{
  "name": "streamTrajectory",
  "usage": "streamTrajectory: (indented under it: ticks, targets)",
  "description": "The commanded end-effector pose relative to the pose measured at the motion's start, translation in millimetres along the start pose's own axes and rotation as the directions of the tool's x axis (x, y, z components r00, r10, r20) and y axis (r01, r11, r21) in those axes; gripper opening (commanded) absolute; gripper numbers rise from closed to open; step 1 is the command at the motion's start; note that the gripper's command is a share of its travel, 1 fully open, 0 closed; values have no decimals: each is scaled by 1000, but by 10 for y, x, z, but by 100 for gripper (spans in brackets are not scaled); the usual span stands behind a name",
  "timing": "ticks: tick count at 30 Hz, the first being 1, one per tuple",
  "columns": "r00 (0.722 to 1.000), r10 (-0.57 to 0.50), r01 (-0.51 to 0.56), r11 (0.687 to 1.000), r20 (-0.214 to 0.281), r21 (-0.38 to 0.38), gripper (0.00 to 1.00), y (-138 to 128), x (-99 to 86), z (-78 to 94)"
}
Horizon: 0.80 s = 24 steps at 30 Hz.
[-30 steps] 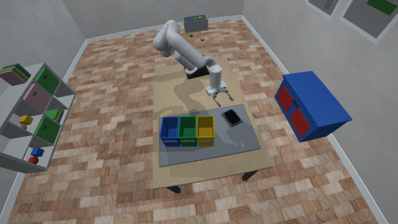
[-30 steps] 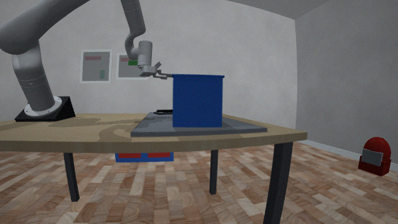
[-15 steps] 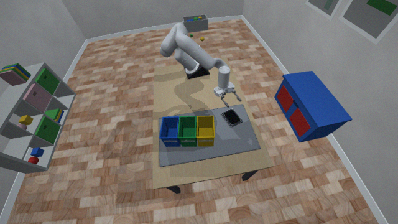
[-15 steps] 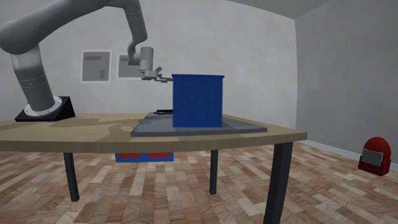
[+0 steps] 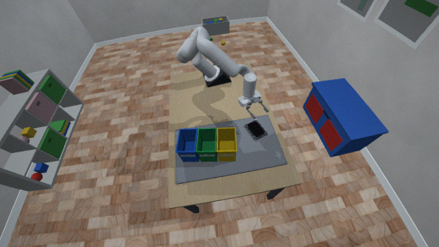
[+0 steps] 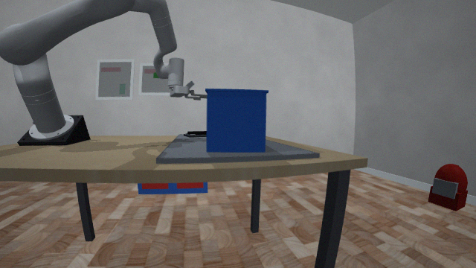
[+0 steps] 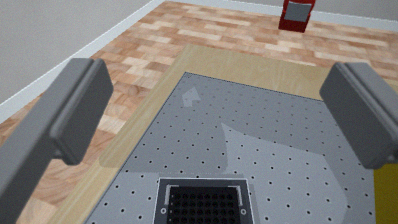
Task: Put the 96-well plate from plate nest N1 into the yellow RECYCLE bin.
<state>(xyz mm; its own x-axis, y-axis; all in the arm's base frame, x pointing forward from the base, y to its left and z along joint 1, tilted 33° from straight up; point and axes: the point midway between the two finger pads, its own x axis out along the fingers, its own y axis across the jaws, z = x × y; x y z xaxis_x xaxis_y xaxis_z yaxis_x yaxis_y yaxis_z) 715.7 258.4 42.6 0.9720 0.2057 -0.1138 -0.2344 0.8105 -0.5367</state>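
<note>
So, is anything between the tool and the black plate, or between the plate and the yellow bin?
Nothing visible blocks the tool from the plate, or the plate from the yellow bin.

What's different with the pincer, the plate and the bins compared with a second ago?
The pincer has moved toward the right of the top view and sunk slightly in the exterior view. Nothing was gripped or released. The plate and the three bins stayed put.
</note>
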Motion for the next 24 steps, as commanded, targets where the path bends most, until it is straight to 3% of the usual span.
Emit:
streamTrajectory:
  ticks: [1, 24]
  targets:
    - [1000, 0, 0, 1000, 2, 1, 37, 1, 7, 13]
    - [1000, 0, 0, 1000, 2, 1, 37, 1, 7, -304]
